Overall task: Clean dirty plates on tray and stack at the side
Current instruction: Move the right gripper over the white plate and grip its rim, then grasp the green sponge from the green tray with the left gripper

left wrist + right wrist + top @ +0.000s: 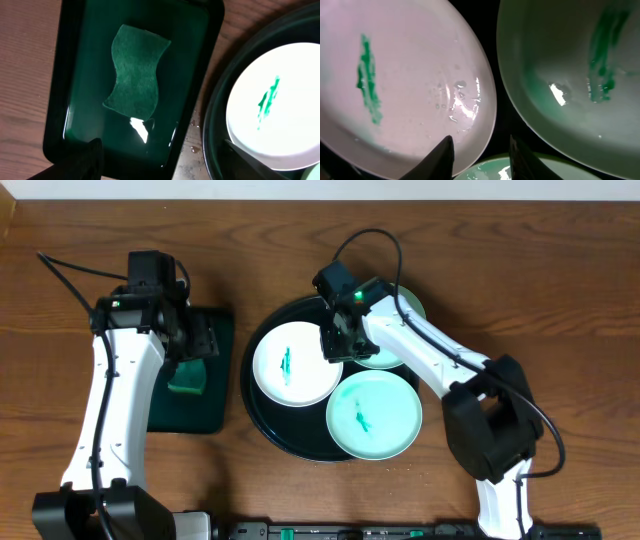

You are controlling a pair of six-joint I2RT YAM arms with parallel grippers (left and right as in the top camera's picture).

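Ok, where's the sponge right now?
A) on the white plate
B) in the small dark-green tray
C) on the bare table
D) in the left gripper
B: in the left wrist view the sponge lies flat inside the dark-green tray, with nothing gripping it.

White plate (280, 380) (green-smeared), seemingly black tray (273, 421)

No legible text, label or number on the plates (296, 363) or tray (262, 423), at least at this resolution.
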